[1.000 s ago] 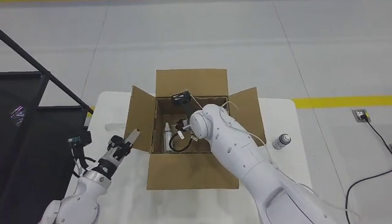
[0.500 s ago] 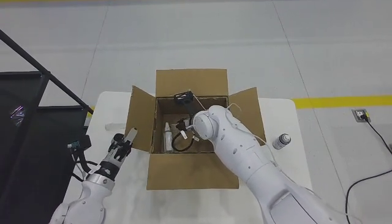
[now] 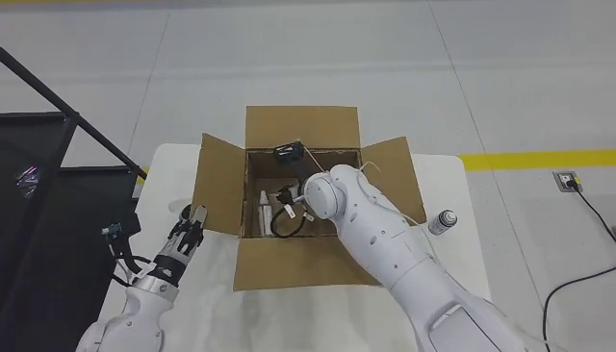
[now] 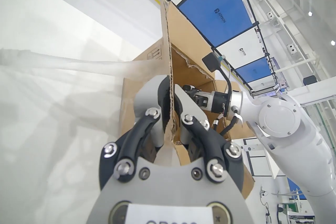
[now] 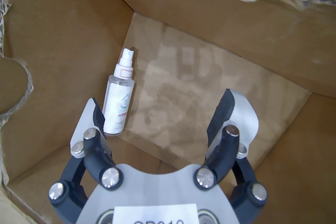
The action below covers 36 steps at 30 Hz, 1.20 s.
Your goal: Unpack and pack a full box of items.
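White counter (image 3: 445, 174) surface carries an open cardboard box (image 3: 298, 265) near its middle. One small bottle (image 3: 442, 221) is placed on the counter to the right of the box, apart from it. A spray bottle (image 5: 119, 101) is laid flat on the box floor near the left wall. The left gripper (image 4: 171, 93) is positioned at the left flap (image 4: 164, 33), with its fingers clamped on the flap edge. The right gripper (image 5: 160, 104) is held inside the box, fingers apart and empty, just beside the spray bottle. Unpacking is judged partly done, with one item to be removed; repacking is not yet begun.
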Each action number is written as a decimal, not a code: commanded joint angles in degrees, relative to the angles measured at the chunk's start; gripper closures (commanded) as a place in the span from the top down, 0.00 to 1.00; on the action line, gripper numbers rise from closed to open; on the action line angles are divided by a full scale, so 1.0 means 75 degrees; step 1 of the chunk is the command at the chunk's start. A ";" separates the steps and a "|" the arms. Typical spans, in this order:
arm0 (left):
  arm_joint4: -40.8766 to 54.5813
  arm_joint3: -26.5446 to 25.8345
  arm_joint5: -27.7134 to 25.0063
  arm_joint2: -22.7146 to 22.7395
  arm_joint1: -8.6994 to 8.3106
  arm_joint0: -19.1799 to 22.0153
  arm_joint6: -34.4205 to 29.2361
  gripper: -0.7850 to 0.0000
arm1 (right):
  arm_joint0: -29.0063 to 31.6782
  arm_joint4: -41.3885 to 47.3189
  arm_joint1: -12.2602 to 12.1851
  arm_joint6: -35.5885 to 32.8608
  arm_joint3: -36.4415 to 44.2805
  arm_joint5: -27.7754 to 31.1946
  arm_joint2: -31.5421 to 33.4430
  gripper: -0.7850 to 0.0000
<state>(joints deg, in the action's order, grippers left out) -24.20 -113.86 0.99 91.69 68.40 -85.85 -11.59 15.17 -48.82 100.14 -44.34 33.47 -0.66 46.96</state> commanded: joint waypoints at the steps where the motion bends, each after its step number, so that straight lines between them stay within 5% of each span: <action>1: -0.0042 -0.0053 -0.0054 0.0004 0.0003 -0.0023 0.0060 0.00 | 0.0016 -0.0015 -0.0014 -0.0027 0.0022 0.0035 0.0031 1.00; 15: -0.0074 0.0052 0.0069 -0.0004 0.0024 0.0159 0.0014 0.03 | -0.0132 0.0169 0.0023 -0.0639 -0.0237 0.0043 0.0188 1.00; 16: -0.0067 0.0099 0.0079 -0.0013 0.0026 0.0192 -0.0005 0.15 | -0.0123 0.0143 0.0031 -0.0570 -0.0256 -0.0045 0.0185 1.00; 19: -0.0042 0.0182 0.0091 -0.0024 0.0029 0.0239 -0.0063 0.28 | -0.0087 -0.0034 0.0037 -0.0495 -0.0211 -0.0117 0.0132 1.00; 21: -0.0033 0.0228 0.0097 -0.0019 0.0030 0.0251 -0.0091 0.46 | -0.0046 -0.0167 0.0030 -0.0467 -0.0120 -0.0199 0.0105 1.00; 24: -0.0036 0.0275 0.0092 -0.0012 0.0031 0.0258 -0.0125 0.53 | 0.0041 -0.0350 0.0015 -0.0532 0.0099 -0.0420 0.0081 1.00; 26: -0.0022 0.0291 0.0087 0.0001 0.0032 0.0252 -0.0142 0.94 | 0.0123 -0.0578 0.0006 -0.0630 0.0306 -0.0652 0.0017 1.00; 36: 0.0352 0.0140 -0.0196 0.0235 0.0041 0.0007 -0.0029 1.00 | 0.0641 -0.1453 -0.0125 -0.1571 0.1649 -0.2486 0.0127 1.00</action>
<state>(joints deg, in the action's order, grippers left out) -21.94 -112.67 -0.15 93.26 68.70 -85.56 -11.96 19.73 -59.33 99.35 -55.60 45.28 -18.40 47.56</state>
